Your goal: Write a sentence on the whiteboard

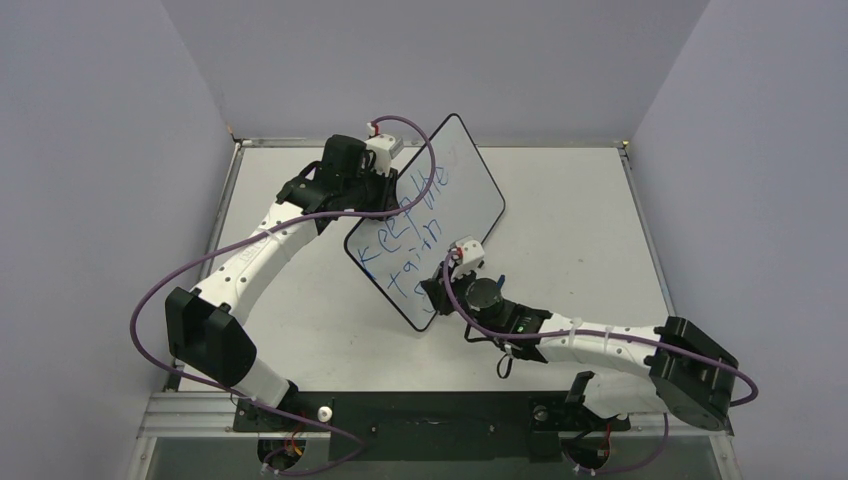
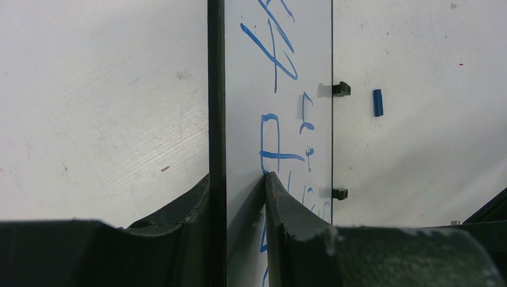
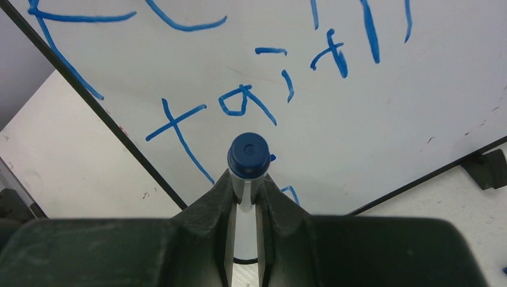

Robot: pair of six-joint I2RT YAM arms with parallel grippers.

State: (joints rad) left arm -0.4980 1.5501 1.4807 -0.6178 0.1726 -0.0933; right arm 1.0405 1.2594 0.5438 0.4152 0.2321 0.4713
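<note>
Small blue cap (image 2: 377,102) lying flat on the pale, scuffed worktop (image 2: 107,119), ahead and to the right of the left hand (image 2: 239,179), well apart from it. Tiny brown fleck (image 2: 165,168) just ahead-left. Lavender walls (image 1: 100,150) beyond.

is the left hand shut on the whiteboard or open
Shut on it: the left hand has a finger against each face of the whiteboard.

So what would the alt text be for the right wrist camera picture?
The right gripper, shut on a blue-ended marker pen, holds it in front of the whiteboard, below the sentence in blue handwriting.
</note>
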